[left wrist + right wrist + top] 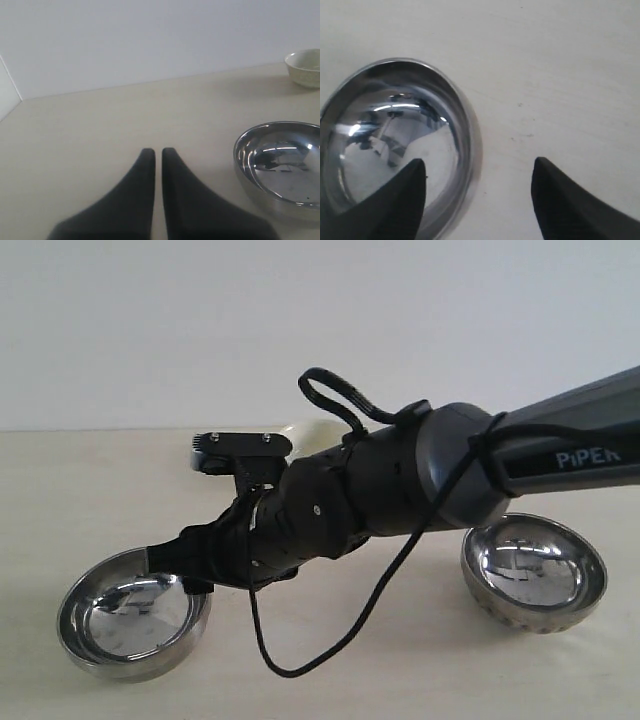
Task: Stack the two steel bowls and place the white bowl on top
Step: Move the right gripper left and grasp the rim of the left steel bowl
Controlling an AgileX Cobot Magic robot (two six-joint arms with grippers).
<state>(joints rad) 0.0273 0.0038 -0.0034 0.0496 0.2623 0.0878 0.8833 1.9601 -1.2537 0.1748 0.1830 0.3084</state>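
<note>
Two steel bowls stand apart on the table: one at the left [130, 625], the other at the right [535, 575]. The white bowl [315, 432] peeks out behind my right arm. My right gripper [172, 562] has reached across to the left steel bowl [385, 135]. It is open [481, 162], astride the rim, with one finger over the inside and one outside. My left gripper [158, 151] is shut on nothing, high over bare table. Its view shows a steel bowl [282, 165] beside it and the white bowl [305, 67] farther off. The exterior view does not show the left gripper.
My right arm [520, 455] and its looping black cable [300, 665] stretch across the middle of the tan table [400, 680]. A pale wall [300, 320] stands behind the table's far edge.
</note>
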